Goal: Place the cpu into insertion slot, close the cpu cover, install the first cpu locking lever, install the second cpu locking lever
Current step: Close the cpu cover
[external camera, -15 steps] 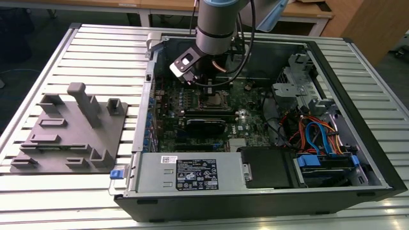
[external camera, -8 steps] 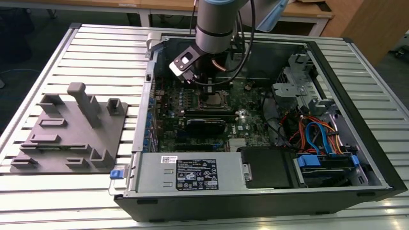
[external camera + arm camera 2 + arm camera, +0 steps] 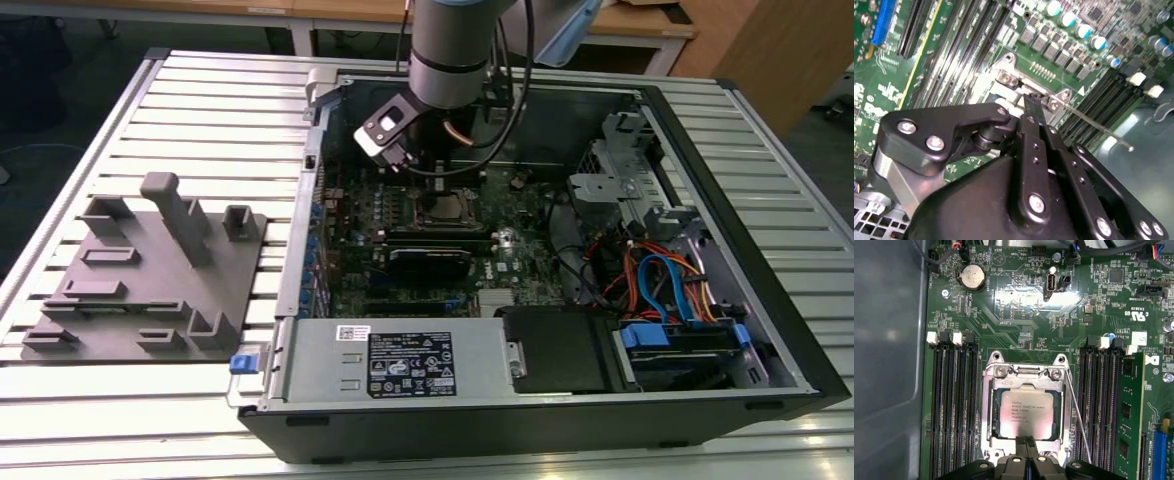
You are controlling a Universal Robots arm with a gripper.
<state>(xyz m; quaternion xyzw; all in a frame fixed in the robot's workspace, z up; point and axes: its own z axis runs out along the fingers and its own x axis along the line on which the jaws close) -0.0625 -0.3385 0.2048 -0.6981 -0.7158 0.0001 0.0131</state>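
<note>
Here we see the claw (image 3: 1026, 441) clenched, its two tips pressed together at the edge of the cover (image 3: 985, 410).
In the first wrist view we find the chip (image 3: 1026, 412) lying flat in its socket (image 3: 995, 415), with the cover closed down around it. A thin wire lever (image 3: 1077, 415) slants away from the cover's side, between it and a bank of memory slots (image 3: 1099, 405). In the exterior view the arm (image 3: 447, 60) reaches down into the far part of the open computer case (image 3: 534, 430), over the green board (image 3: 350, 235).
</note>
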